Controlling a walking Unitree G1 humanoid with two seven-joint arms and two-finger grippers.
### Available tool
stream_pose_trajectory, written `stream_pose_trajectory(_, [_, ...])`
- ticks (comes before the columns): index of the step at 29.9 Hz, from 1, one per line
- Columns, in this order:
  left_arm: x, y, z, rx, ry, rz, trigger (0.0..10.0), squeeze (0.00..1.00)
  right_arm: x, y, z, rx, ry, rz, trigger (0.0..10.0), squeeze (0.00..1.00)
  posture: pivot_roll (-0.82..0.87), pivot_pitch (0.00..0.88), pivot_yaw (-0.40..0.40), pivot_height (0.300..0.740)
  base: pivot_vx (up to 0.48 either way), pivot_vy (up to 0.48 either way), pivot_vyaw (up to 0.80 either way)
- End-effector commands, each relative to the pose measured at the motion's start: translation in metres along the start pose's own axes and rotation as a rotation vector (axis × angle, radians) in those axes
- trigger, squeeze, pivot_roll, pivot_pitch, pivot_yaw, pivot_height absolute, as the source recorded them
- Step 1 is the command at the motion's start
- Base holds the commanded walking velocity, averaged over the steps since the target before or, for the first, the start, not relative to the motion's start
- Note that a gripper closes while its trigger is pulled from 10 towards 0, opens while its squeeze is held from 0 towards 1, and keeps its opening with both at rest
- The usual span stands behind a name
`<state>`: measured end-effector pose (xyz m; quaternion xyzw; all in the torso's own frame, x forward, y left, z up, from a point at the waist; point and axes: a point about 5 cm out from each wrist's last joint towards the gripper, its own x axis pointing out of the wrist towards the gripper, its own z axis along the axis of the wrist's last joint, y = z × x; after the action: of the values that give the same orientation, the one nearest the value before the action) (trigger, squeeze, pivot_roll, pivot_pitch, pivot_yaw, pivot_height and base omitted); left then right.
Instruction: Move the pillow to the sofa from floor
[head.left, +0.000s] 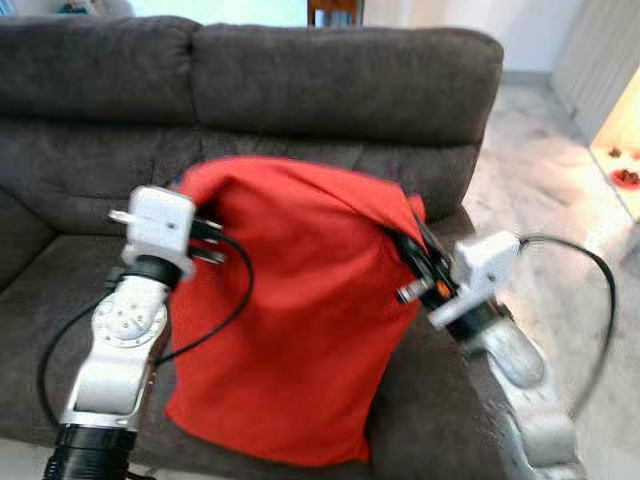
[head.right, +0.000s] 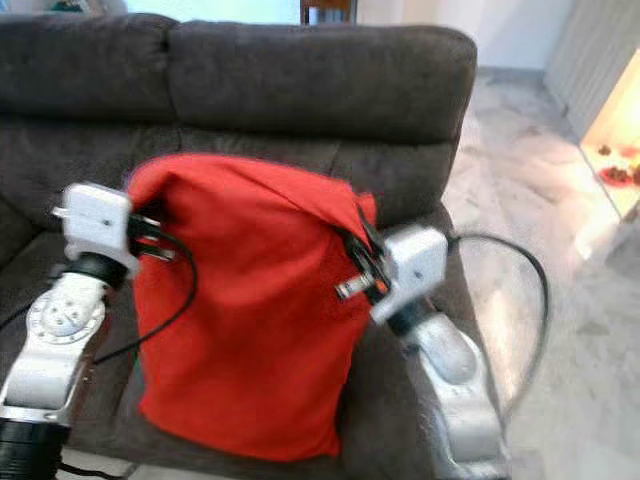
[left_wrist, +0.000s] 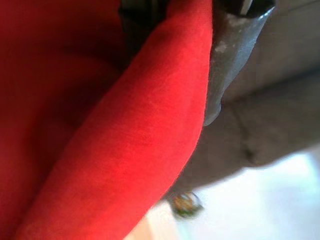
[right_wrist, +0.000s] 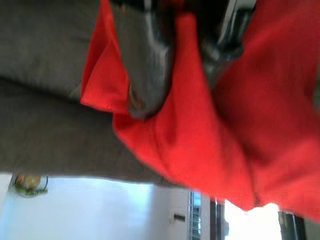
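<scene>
A big red pillow (head.left: 295, 320) hangs in front of the dark grey sofa (head.left: 340, 85), held up between both arms over the seat. My left gripper (head.left: 205, 240) is shut on the pillow's upper left edge. In the left wrist view, red cloth (left_wrist: 165, 100) is pinched between the black fingers (left_wrist: 232, 60). My right gripper (head.left: 410, 250) is shut on the upper right corner. There, the right wrist view shows a fold of cloth (right_wrist: 180, 100) squeezed between its fingers (right_wrist: 147, 65). The pillow's lower end droops toward the seat's front edge.
The sofa's seat cushion (head.left: 60, 290) spreads behind and to the left of the pillow. Pale marble floor (head.left: 545, 190) runs along the sofa's right side. A bright doorway with small red items (head.left: 625, 178) lies at the far right.
</scene>
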<state>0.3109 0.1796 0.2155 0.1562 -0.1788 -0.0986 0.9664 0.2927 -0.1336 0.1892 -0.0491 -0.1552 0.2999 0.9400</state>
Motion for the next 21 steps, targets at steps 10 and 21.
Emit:
stream_pose_trajectory(10, [-0.018,-0.043,-0.023,-0.027,0.136,-0.313,10.0,0.00,-0.003,0.012,-0.017,0.025,0.065,0.079,10.0,0.00,0.01,0.097,0.014,0.740,0.000,0.000,0.00])
stream_pose_trajectory(21, [-0.020,-0.045,-0.026,-0.025,0.156,-0.329,10.0,1.00,-0.008,0.012,-0.025,0.081,0.078,0.061,10.0,1.00,0.01,0.101,0.017,0.740,0.000,0.000,0.00])
